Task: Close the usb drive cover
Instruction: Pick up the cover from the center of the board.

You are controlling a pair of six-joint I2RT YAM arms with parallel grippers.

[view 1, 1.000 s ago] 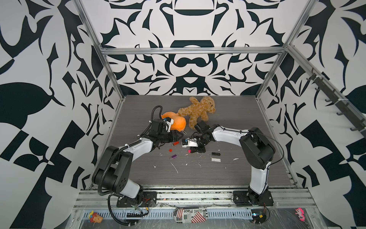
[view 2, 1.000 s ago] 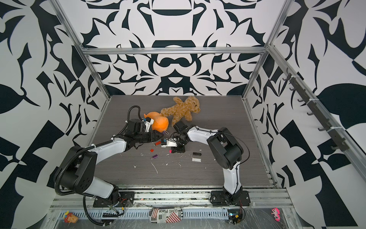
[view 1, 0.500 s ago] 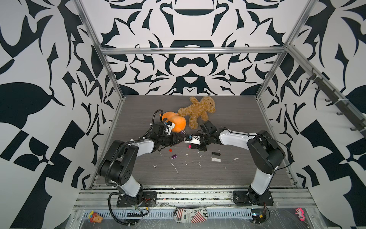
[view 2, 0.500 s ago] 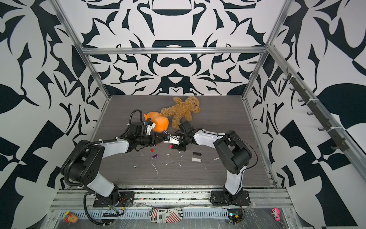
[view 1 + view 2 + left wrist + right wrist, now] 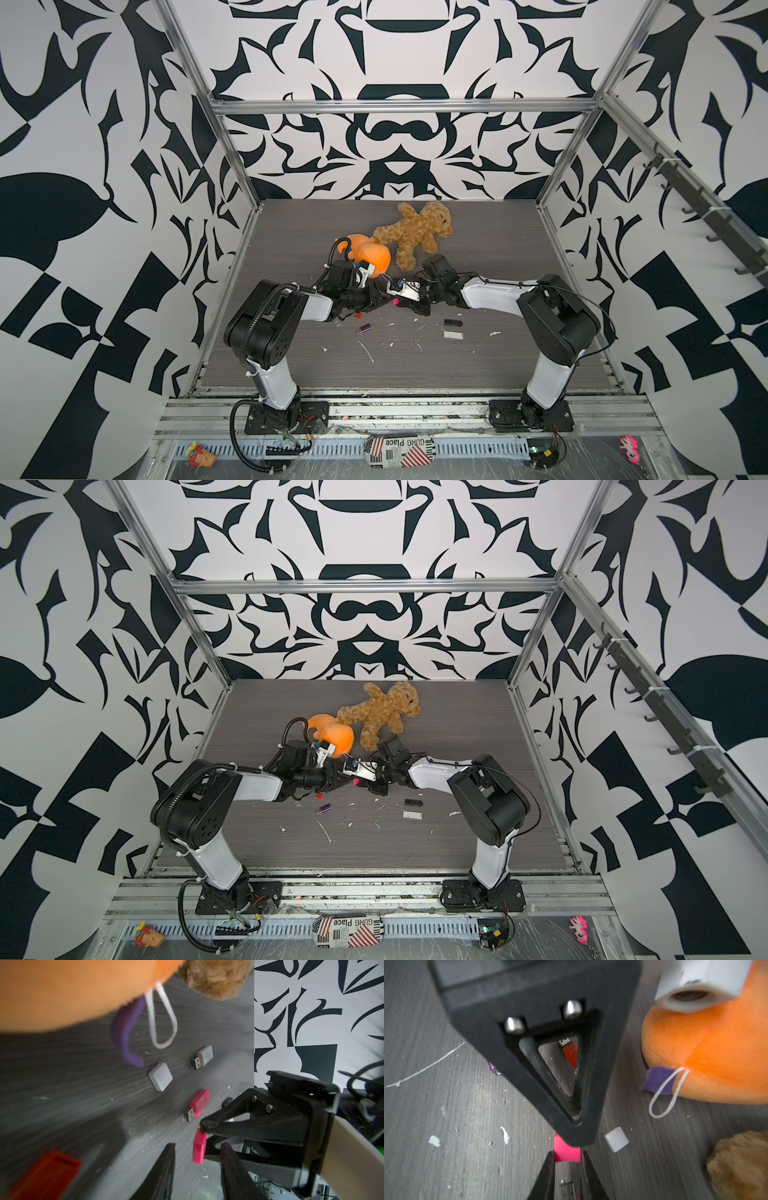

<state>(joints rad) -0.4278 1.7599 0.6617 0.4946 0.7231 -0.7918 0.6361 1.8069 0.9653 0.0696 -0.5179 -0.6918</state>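
only text I'm reading is an upside-down "GURG Place" on the flag-print pouch (image 5: 399, 452) lying by the near rail, and mid table (image 5: 415, 374) the right claw (image 5: 567, 1155) is pinching the pink usb cover (image 5: 199, 1148) near the uncapped pink usb drive (image 5: 198, 1103), with the left claw (image 5: 197, 1145) straddling that cover, jaws apart

pink cap (image 5: 199, 1147): pinched by right gripper (image 5: 205, 1136)
left gripper (image 5: 196, 1176): fingers apart, near cap
pink drive (image 5: 198, 1105): uncapped, on table (image 5: 83, 1084)
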